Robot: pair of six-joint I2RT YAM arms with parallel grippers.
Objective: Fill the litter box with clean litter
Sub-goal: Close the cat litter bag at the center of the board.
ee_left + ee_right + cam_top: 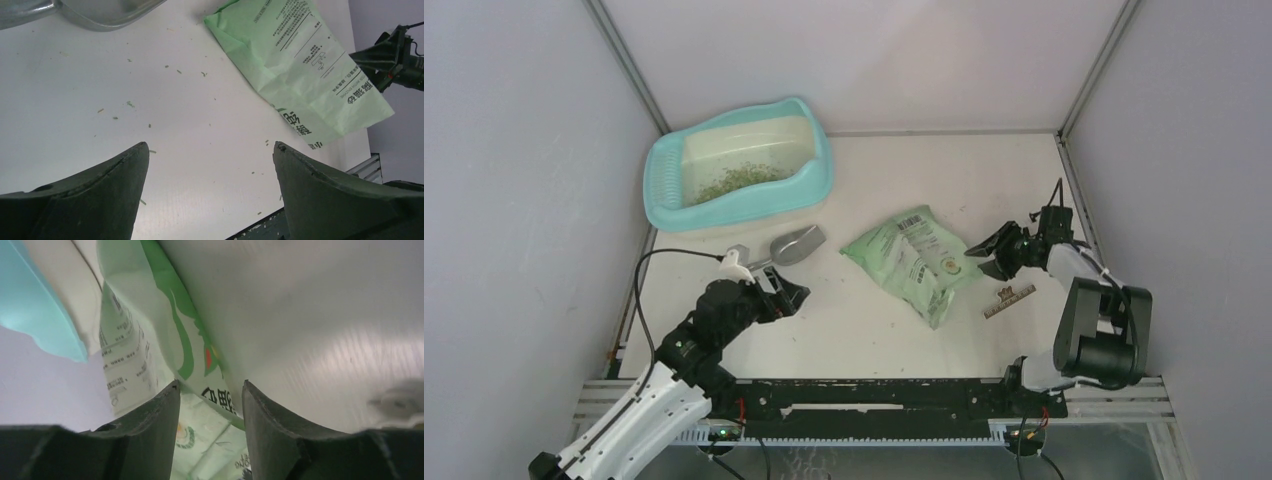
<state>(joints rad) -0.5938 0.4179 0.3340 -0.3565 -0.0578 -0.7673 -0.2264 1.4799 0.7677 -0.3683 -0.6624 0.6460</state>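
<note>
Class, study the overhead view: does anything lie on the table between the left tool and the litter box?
Yes. The grey metal scoop lies on the table between the open left tool and the near wall of the litter box. It lies flat, so the tool could probably pass above it.

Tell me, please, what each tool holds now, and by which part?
Nothing is held. The left tool is open over the table. The right tool is open at the edge of the bag, its jaws not closed on it.

Scoop (105,12) cropped; litter box (42,310) blurred.
</note>
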